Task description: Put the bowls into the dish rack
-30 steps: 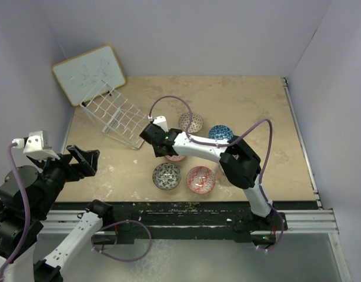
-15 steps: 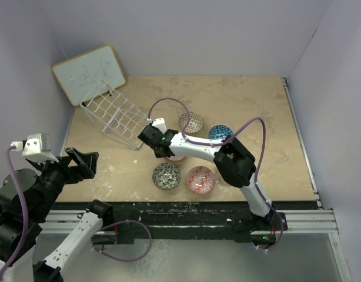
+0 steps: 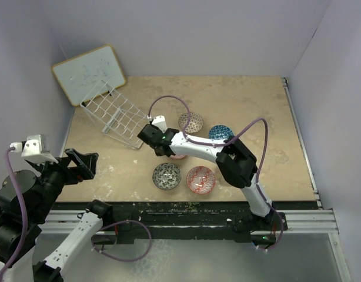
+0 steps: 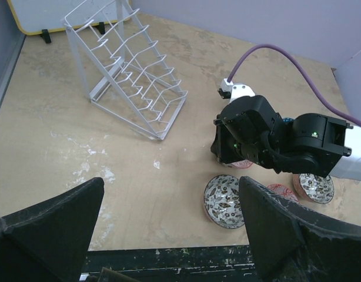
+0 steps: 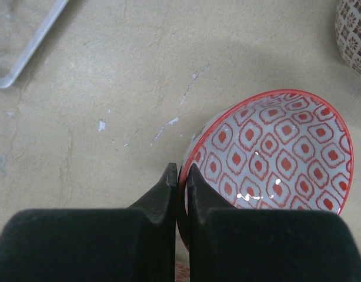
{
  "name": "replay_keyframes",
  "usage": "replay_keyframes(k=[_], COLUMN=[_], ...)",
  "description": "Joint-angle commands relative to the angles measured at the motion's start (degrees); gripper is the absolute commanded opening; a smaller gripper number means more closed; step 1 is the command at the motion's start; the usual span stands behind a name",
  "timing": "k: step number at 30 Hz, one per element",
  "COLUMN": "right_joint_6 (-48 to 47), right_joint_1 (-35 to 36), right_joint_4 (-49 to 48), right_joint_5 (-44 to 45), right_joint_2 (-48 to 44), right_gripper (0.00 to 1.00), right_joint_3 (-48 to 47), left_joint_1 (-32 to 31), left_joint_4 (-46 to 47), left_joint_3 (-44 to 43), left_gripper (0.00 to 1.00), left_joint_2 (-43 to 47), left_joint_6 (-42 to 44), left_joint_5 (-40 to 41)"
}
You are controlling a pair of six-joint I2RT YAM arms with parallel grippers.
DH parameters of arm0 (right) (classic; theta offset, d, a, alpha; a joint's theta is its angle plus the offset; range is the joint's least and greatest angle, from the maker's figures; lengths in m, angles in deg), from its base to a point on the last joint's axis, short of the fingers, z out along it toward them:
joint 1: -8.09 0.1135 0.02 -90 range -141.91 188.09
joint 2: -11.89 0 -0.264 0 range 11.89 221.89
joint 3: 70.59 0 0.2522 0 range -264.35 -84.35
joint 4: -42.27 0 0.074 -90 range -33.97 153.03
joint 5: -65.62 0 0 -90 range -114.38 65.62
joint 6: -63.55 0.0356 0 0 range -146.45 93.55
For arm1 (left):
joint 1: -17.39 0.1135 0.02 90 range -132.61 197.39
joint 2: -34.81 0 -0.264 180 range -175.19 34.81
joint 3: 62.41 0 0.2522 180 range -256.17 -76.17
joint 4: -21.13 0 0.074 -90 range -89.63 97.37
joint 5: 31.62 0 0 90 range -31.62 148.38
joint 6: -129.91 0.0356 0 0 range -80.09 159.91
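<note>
- Since everything else stands on it, take the worktop (image 3: 257,106) first: tan, scuffed, walled on three sides.
- Next, the dish rack (image 3: 113,114): white wire, set at the far left, long axis slanting from far left to near right, no bowl seen in it. Behind it, propped on the wall, a framed whiteboard (image 3: 86,71), no part of the job.
- Right arm (image 3: 198,150): stretched across the middle, wrist close by the rack's near right corner, plainly the nearer of the two. Left arm (image 3: 27,194): hung back at the near left edge, well apart from every bowl.
- Six bowls found, the five ungripped ones down on the worktop:
  - red-pink bowl (image 5: 274,153) under the right wrist
  - grey bowl (image 3: 167,175) and second red bowl (image 3: 201,180) towards the bases
  - brown-patterned bowl (image 3: 191,122) and blue bowl (image 3: 220,133) farther off
  - a sixth, grey-patterned, under the right arm
- Right jaws: pinched narrow on the red-pink bowl's rim, mouth up, bowl off to one side of the fingers. Cannot tell whether lifted clear.
- Left jaws: spread wide, holding nothing.
- Judged from this: grip made, carry due. Rack just leftward and away from the jaws, a short bare run.
- Mind a pale rail (image 5: 19,53), probably the rack's foot, and the brown-patterned bowl close by. Expect some tipping from so thin a rim pinch.
</note>
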Motion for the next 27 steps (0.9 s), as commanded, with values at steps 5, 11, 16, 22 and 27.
replay_keyframes(k=[5, 11, 16, 22, 27], right_joint_6=[-2.5, -1.9, 2.7, 9.8, 15.1], right_joint_1=[-0.3, -0.6, -3.7, -5.9, -7.0], right_joint_4=[-12.9, -25.4, -45.4, -73.3, -91.6], right_joint_5=[-5.4, -10.2, -22.2, -29.3, -31.8], right_joint_2=[-11.4, -18.9, -25.3, -28.6, -26.0], right_gripper=[0.00, 0.00, 0.00, 0.00, 0.00], right_joint_3=[1.1, 6.3, 16.1, 27.9, 32.9], left_joint_1=[0.3, 0.4, 0.3, 0.3, 0.3], left_joint_4=[1.0, 0.8, 0.7, 0.2, 0.0], left_joint_3=[-1.3, -2.4, -2.7, -4.3, -4.3], left_gripper=[0.99, 0.99, 0.99, 0.99, 0.99], left_joint_2=[-0.3, -1.0, -1.5, -2.4, -2.5], left_joint_6=[0.2, 0.4, 0.6, 1.4, 1.6], left_joint_5=[0.5, 0.5, 0.2, 0.5, 0.3])
